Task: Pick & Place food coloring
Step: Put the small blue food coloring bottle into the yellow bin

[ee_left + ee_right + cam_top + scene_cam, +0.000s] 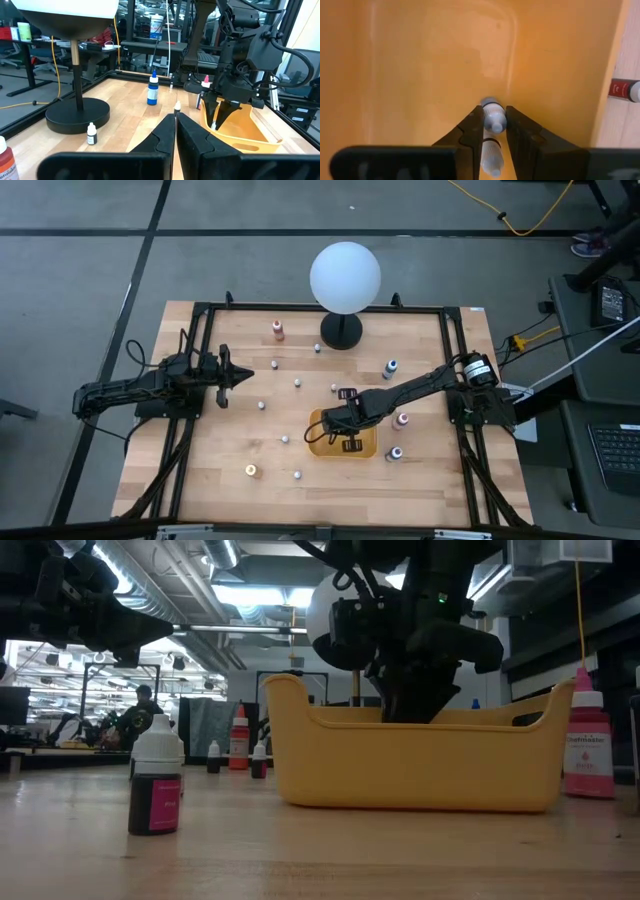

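Note:
My right gripper (330,427) reaches down into the yellow tray (362,448) and is shut on a tiny pale bottle with dark bands (493,116). My left gripper (243,373) hovers shut over the table's left half, holding nothing. Other food coloring bottles stand on the wood: an orange-red one (278,330) near the far edge, a blue one (390,368), a pink one (401,420) right of the tray, a dark one (395,453) and an orange one (251,470) near the front. A purple-labelled bottle (156,780) stands close in the low view. My right gripper pinches the tiny bottle between its two fingers (475,127), near the bottle's rounded end (493,106). A second small bottle shows in the gap between the fingers. The fingers come from above, slanting down into the tray. Whether the bottle touches the tray floor, I cannot tell.
A white globe lamp (345,277) on a black base (341,333) stands at the far middle. Several small white-capped bottles stand on the wood between the arms. A red bottle (624,90) lies just outside the tray wall. A black rail (320,308) frames the table.

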### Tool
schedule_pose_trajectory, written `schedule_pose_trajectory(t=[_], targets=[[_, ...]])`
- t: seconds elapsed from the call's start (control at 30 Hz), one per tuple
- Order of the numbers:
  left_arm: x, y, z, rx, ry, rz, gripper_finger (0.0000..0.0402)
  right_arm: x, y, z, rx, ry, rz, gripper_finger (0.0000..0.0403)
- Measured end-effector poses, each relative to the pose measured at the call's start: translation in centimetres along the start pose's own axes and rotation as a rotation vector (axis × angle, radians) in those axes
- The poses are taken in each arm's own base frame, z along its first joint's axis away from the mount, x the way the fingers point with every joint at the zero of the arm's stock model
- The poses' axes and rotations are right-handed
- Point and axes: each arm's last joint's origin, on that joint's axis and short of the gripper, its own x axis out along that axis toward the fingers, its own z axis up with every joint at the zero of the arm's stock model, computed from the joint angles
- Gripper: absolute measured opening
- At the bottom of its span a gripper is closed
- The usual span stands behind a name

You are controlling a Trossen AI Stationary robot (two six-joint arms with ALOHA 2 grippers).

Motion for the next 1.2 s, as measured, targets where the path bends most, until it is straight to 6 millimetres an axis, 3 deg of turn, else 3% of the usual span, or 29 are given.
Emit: schedule_pose_trajectory(t=[0.53,0.93,1.2], targets=[[0.00,0.00,-0.01,0.000,0.000,0.000,0.0009,0.01,0.00,-0.01,-0.004,0.001,0.000,0.0082],[0.00,0.00,-0.01,0.000,0.001,0.000,0.0012,0.22,0.03,-0.13,-0.005,0.013,0.000,0.0168],[0.00,0.00,0.00,0.000,0.001,0.000,0.0012,-0.57,0.00,0.47,-0.002,0.005,0.000,0.0172]])
